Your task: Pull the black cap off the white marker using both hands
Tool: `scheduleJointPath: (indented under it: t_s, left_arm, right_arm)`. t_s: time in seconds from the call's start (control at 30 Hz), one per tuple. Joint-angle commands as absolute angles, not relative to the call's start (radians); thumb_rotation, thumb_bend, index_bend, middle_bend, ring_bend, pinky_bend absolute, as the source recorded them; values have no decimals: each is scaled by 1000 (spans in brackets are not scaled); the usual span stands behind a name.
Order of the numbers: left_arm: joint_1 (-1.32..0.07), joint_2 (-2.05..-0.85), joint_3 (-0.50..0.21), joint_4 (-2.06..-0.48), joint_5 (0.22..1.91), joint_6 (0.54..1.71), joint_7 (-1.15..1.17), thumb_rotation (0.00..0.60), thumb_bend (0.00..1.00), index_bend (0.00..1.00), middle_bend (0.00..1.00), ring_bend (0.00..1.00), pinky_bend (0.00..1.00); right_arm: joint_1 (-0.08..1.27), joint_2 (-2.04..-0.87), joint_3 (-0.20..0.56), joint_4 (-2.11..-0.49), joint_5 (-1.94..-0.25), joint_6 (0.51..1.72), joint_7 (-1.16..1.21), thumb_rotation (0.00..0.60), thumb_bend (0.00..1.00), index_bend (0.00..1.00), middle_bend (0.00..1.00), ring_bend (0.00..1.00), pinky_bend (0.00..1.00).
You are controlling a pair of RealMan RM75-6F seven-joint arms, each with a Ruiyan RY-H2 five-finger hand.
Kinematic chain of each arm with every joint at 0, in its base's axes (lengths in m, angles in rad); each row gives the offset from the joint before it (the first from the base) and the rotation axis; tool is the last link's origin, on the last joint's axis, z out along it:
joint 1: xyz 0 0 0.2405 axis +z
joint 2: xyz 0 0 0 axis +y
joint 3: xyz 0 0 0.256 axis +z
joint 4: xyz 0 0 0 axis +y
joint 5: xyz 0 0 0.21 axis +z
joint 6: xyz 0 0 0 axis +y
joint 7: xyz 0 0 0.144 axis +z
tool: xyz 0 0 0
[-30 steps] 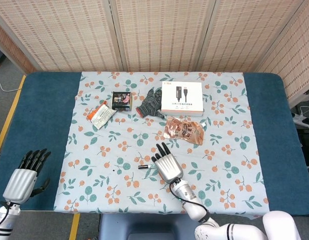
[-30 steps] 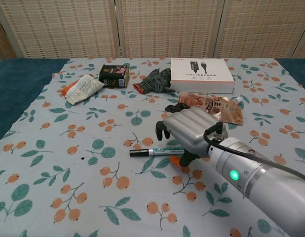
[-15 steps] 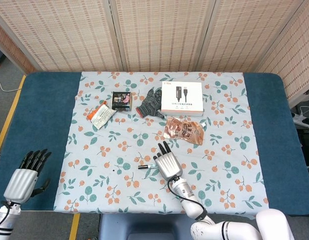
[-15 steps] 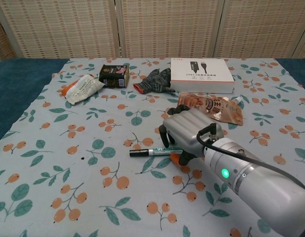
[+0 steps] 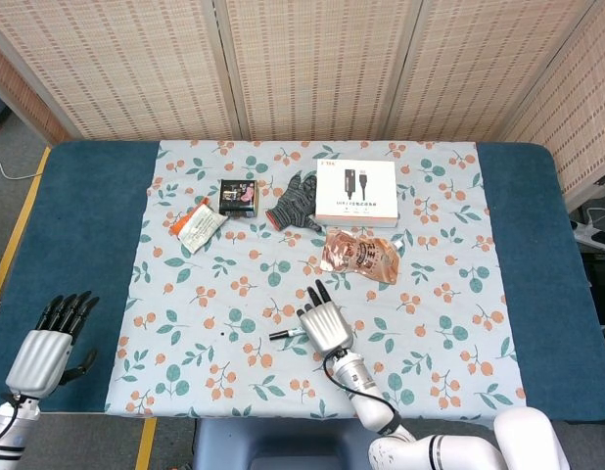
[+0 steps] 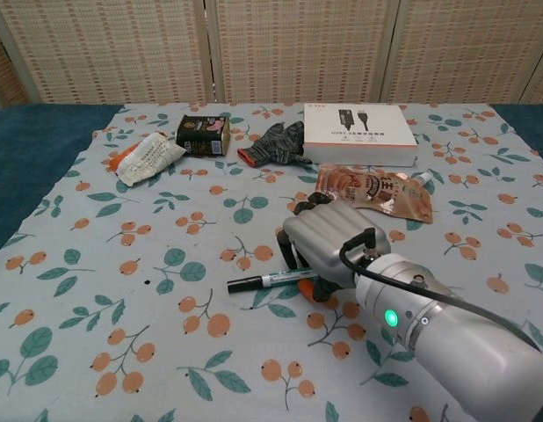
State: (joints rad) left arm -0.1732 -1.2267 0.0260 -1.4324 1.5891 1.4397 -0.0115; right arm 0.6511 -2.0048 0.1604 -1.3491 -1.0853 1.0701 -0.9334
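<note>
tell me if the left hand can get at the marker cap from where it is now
Probably yes, but not without a long reach. The left hand sits off the cloth at the table's near left corner, open. Only bare cloth lies between it and the cap, which sticks out left of the right hand on the marker.

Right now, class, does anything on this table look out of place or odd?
Only one hand works a two-hand job: the right hand covers the white marker, whose black cap is still on, while the left hand waits off the floral cloth.
</note>
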Motion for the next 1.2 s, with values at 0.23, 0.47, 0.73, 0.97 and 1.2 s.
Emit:
scheduleJointPath:
  t_s: [0.23, 0.47, 0.73, 0.97, 1.2]
  left_arm:
    - [-173, -1225, 23, -1433, 1590, 1440, -15, 600, 374, 0, 0, 0, 15]
    - [-176, -1229, 27, -1428, 1612, 1450, -40, 600, 402, 31, 0, 0, 76]
    - [-298, -1318, -17, -1469, 1651, 1351, -165, 600, 441, 246, 212, 116, 357]
    - [-395, -1421, -81, -1571, 1530, 1184, 21, 600, 413, 322, 314, 214, 494]
    - [-449, -1547, -126, -1590, 1397, 1117, 249, 600, 374, 343, 334, 228, 514]
  right_arm:
    - [658, -2011, 138, -1329, -1128, 1099, -909, 600, 370, 807, 712, 316, 0]
    - [655, -1998, 120, -1319, -1177, 1109, -858, 600, 409, 842, 820, 436, 0]
    - [648, -1924, 126, -1417, -1252, 1139, -766, 600, 430, 852, 827, 445, 0]
    - [657, -1933, 153, -1438, -1251, 1151, -774, 600, 430, 852, 827, 445, 0]
    - [692, -1965, 206, -1419, -1212, 1141, -827, 600, 429, 852, 826, 445, 0]
